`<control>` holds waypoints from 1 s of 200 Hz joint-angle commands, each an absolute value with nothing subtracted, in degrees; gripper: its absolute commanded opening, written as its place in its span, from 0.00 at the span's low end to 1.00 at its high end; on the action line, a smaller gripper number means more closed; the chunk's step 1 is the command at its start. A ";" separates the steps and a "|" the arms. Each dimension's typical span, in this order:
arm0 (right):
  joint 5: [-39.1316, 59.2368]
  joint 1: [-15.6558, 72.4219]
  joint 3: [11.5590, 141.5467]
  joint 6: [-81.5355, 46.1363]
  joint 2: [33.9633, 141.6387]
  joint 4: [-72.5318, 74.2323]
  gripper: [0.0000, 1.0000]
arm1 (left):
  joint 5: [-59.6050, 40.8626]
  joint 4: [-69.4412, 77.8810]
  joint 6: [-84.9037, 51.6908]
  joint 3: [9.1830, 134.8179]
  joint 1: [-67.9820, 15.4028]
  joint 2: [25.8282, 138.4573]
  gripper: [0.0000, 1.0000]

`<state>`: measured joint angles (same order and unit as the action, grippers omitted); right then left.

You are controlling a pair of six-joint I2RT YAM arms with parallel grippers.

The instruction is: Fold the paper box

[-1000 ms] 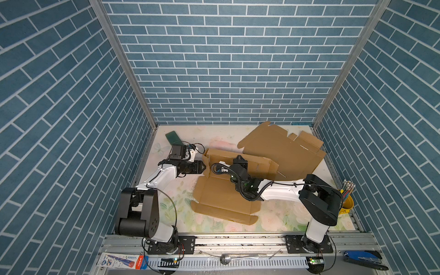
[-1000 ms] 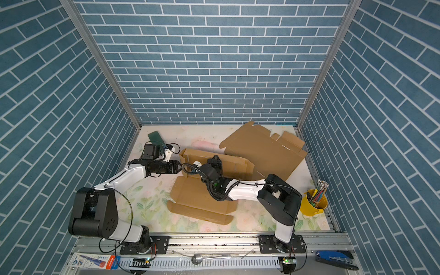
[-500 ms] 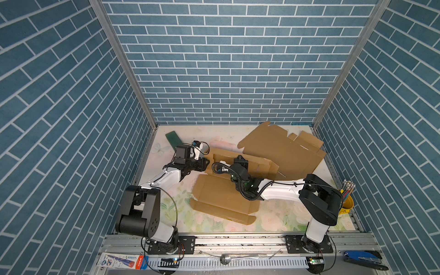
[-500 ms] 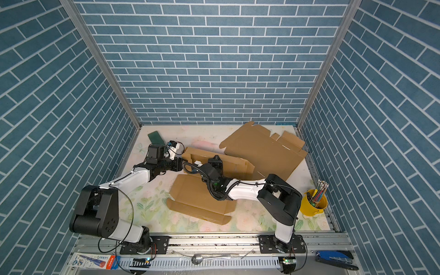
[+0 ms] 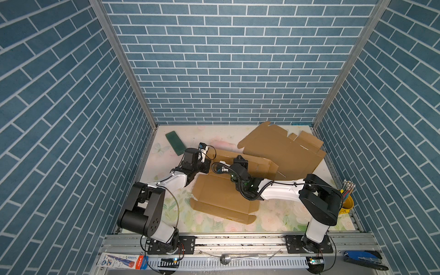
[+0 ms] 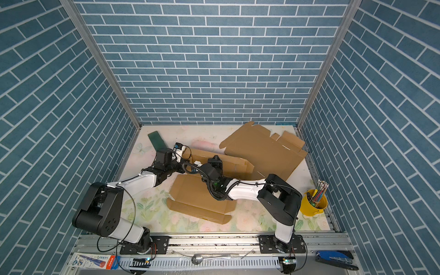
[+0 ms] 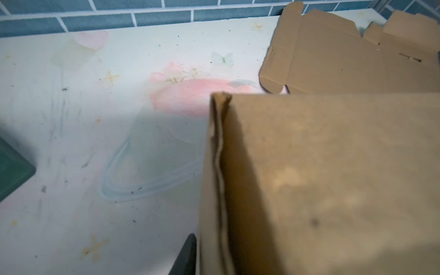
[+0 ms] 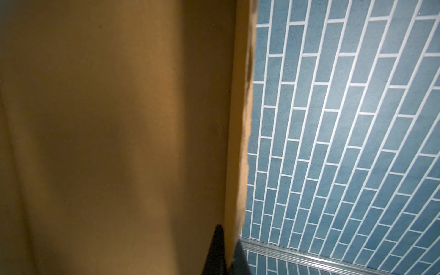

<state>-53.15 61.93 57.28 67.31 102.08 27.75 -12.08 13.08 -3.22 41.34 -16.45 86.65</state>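
Green slab (image 7: pixel 13 171) cut off; paper box (image 7: pixel 321 178) blurred.

a lab robot booth: brick-print panel walls (image 5: pixel 226 59), aluminium mounting rail (image 5: pixel 238 240).

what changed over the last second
The left gripper swung in to the left end of the paper box, its fingers narrowing around the end wall. The right gripper stayed shut on the raised wall; the flat cardboard sheet and green pad did not move.

brown paper box (image 5: pixel 221 197), pastel floral table (image 5: pixel 273 219), blue brick-pattern walls (image 5: pixel 226 59), yellow cup (image 6: pixel 312 206)
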 commanded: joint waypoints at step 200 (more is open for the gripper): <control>-51.42 62.38 58.71 65.24 99.63 24.57 0.00 | 5.71 17.95 -14.03 35.10 -22.68 87.89 0.31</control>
